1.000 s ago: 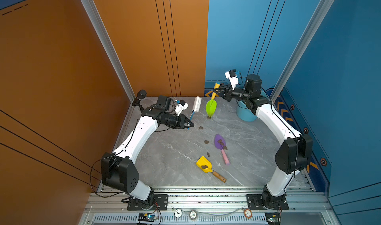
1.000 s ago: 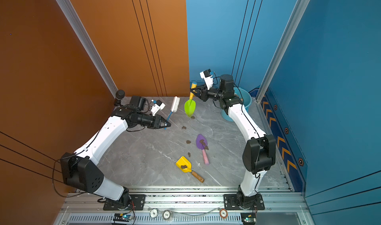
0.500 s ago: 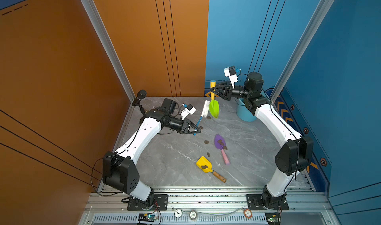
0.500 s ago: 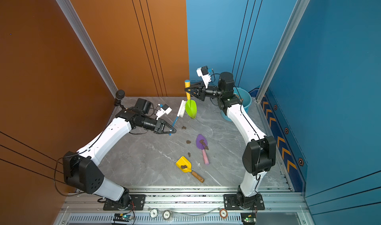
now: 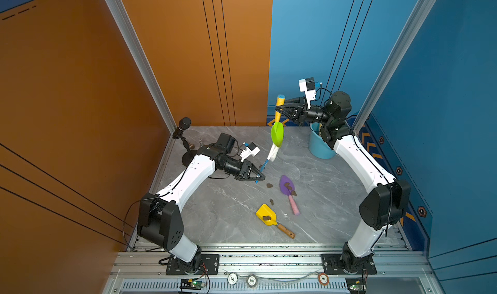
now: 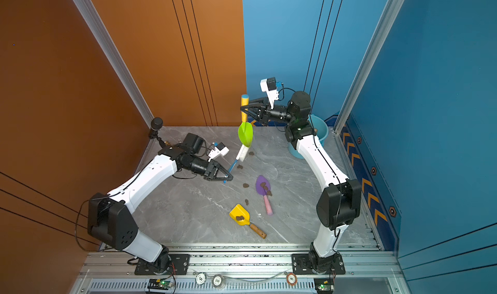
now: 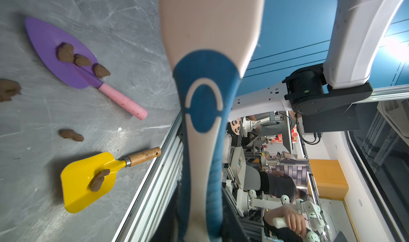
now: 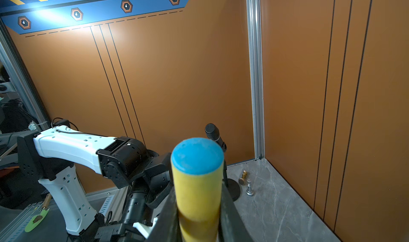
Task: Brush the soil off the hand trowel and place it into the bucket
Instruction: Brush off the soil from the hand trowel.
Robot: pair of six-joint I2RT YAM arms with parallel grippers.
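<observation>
Right gripper [image 5: 279,109]: clamped on the yellow, blue-capped handle of the lime-green plastic hand trowel [image 5: 277,135]. The trowel is held aloft, blade hanging down, above the far part of the grey marbled bench [image 5: 220,206].

Left gripper [image 5: 256,177]: closed on the blue handle of the white-bristled brush [image 5: 272,152]. The brush head meets the blade's lower tip.

Progress: brushing is under way. The green blade shows no lumps in either top view. Placement is not done: the light-blue round plastic bucket [image 5: 317,147] stands near the trowel, behind the right arm.

Dark-brown soil lumps [image 5: 269,185] lie loose on the bench. More sit on the purple trowel with a pink handle [image 5: 285,186] and the yellow scoop with a wooden handle [image 5: 266,215], both untouched.

Change: a second ago the brush stood apart from the trowel. The left arm has since swung inward and the trowel has been raised.
</observation>
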